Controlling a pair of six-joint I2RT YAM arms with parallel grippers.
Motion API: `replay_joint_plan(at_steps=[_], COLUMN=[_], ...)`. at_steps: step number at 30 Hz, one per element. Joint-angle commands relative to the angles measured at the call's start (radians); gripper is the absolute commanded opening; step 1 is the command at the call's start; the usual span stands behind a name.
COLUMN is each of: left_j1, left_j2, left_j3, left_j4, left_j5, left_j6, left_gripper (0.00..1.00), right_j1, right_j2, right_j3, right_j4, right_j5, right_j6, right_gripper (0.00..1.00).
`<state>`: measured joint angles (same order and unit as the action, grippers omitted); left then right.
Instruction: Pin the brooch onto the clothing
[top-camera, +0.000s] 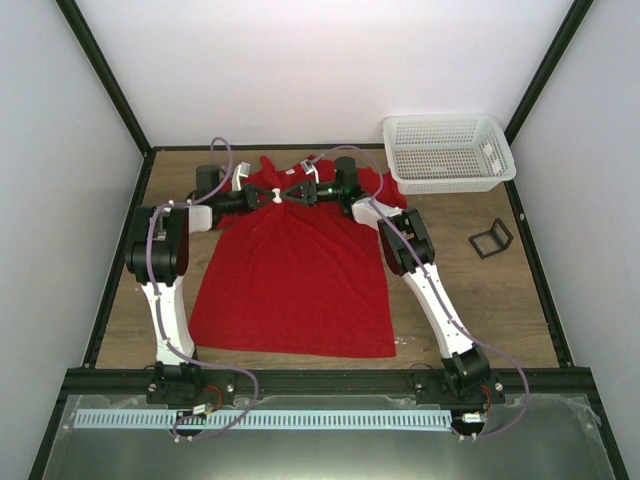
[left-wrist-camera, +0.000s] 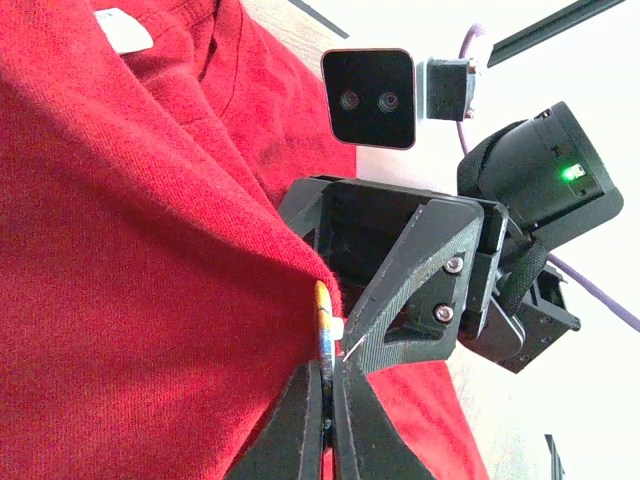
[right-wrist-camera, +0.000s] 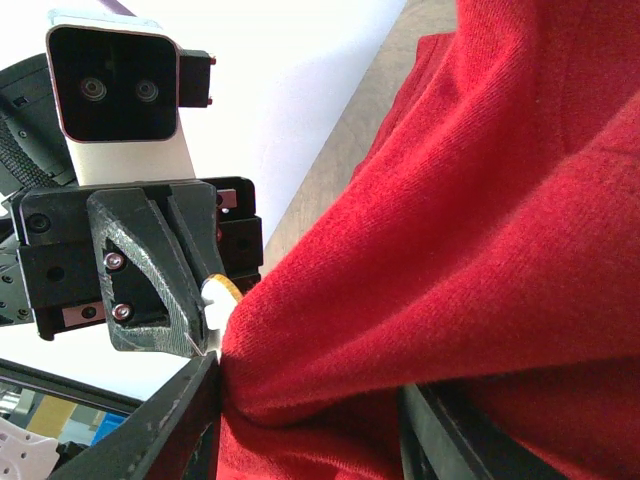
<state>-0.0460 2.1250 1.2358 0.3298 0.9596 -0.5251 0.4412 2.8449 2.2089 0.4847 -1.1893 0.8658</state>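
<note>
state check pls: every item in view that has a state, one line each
Tiny round pale brooch: held edge-on against a raised shirt fold; cannot tell if pinned.
Plain bright red T-shirt: spread flat, lifted and bunched near the collar.
Left gripper: jaws shut on the brooch.
Right gripper: jaws wide apart, the T-shirt fold between them.
White plastic mesh basket: upright, untouched.
Black angular wire-frame stand: on the table, untouched.

T-shirt (top-camera: 290, 280): on table (top-camera: 490, 300). Brooch (left-wrist-camera: 322, 318): against T-shirt's far, collar end. Basket (top-camera: 450, 180): behind and right of T-shirt. Wire stand (top-camera: 491, 238): right of T-shirt, apart.
</note>
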Motion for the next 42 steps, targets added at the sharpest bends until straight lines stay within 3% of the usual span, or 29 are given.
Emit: replay_joint_plan(at_steps=[1, 8, 21, 29, 36, 42], left_j1=[-0.005, -0.006, 0.012, 0.017, 0.016, -0.003], left_j2=[0.017, 0.005, 0.024, 0.035, 0.022, 0.02], left_j3=[0.021, 0.018, 0.026, 0.042, 0.015, 0.008], left_j4=[0.066, 0.072, 0.035, -0.013, 0.075, 0.096], left_j5=[0.059, 0.066, 0.039, 0.035, 0.068, 0.084], left_j6=[-0.012, -0.015, -0.011, 0.008, -0.028, -0.029], left_gripper=[0.0, 0.0, 0.0, 0.0, 0.0, 0.0], right_j1=[0.011, 0.013, -0.002, -0.002, 0.0, 0.005], right_j2=[0.044, 0.05, 0.026, 0.023, 0.036, 0.058], right_j3=[-0.014, 0.004, -0.111, -0.107, -0.086, -0.038], right_j4=[0.02, -0.053, 0.221, 0.194, 0.137, 0.115], right_j5=[-0.001, 0.025, -0.011, -0.021, -0.016, -0.02], right_j6=[0.028, -0.013, 0.167, 0.127, 0.094, 0.095], right_gripper=[0.43, 0.38, 0.44, 0.45, 0.35, 0.35])
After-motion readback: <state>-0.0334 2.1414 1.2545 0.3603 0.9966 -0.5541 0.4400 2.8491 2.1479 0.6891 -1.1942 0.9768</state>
